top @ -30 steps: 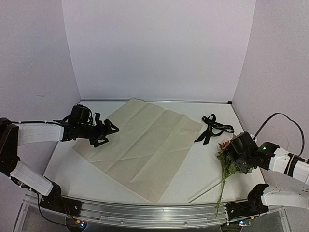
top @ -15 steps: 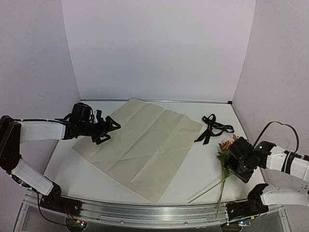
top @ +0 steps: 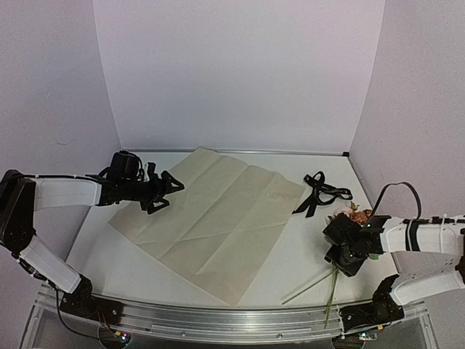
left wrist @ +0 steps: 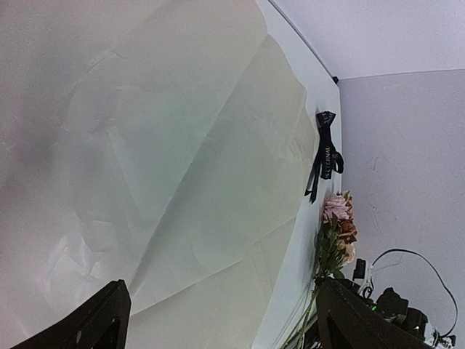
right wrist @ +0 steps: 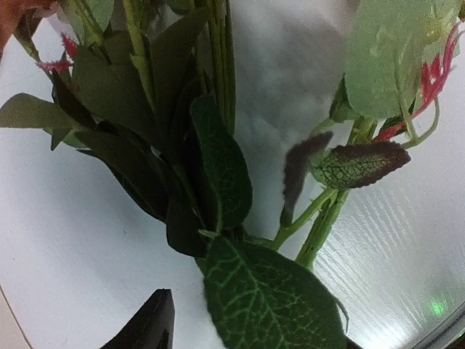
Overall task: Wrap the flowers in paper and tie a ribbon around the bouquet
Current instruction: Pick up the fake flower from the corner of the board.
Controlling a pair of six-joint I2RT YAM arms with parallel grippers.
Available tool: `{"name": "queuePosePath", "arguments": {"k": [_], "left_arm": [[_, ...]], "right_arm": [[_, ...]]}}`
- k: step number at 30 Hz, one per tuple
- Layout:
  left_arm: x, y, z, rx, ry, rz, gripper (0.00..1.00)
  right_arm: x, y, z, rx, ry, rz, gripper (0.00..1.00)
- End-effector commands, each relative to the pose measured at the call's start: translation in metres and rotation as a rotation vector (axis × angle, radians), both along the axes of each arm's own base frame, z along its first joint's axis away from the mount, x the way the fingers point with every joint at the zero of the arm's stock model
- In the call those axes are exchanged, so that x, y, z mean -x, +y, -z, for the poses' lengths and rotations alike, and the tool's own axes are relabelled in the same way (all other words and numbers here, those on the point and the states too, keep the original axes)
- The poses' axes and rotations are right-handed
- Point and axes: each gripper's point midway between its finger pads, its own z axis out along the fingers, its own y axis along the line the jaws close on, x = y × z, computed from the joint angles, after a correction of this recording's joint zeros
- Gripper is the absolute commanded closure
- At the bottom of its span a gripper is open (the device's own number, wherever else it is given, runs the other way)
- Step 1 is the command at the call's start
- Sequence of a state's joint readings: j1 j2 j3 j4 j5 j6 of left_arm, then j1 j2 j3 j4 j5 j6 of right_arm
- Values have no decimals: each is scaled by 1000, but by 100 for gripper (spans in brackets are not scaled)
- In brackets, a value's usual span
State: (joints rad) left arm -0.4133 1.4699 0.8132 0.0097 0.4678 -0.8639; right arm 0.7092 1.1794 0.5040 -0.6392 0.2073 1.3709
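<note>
A white table (top: 305,254) stands boxed in on three sides by pale lilac walls: the back wall (top: 240,73) plain and evenly lit, the left wall (top: 43,87) and the right wall (top: 425,109) angling in toward it. A thin dark seam (top: 232,151) runs where the tabletop meets the back wall. Along the near edge a curved metal rail (top: 218,323) catches the light. Seen close up, the tabletop has a glossy, faintly grained finish.
</note>
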Motion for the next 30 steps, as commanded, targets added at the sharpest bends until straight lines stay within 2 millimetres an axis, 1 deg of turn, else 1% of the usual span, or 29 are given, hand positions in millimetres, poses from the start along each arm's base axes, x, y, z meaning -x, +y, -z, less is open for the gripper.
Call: {"name": "queuePosePath", "arguments": {"k": [1,5,7,10,15,16,21,25,28,30], "left_arm": [[-13,-6,-19,33,-47,1,8],[-13,-6,-17,34,-38,-1,8],[-13,-5,-16,31,-36,-5,8],[-13,-5,-15,28,-32,-5,8],[-16,-6,-14,24,-28,-8,8],[-16,-6,-14,22,-28,-9,8],[-18,-5,-12,11,-27,-12,8],[-21,-7,-10,12,-22,-8,8],[-24,-9,-8,10,-20,2,8],[-26,-11,-9,8,-21,11,8]], "right_arm": [[-3,7,12,-28,-16,17,53],[2,4,20,-28,-5,30,58],[4,3,24,-23,2,28,63],[3,3,25,-11,6,22,77],[-7,1,7,9,-50,-3,98],[-9,1,1,16,-65,-11,100],[-21,-4,-35,71,-137,-63,100],[-37,-1,-76,104,-215,-136,100],[-51,11,-105,108,-270,-217,100],[-64,25,-126,103,-304,-297,100]]}}
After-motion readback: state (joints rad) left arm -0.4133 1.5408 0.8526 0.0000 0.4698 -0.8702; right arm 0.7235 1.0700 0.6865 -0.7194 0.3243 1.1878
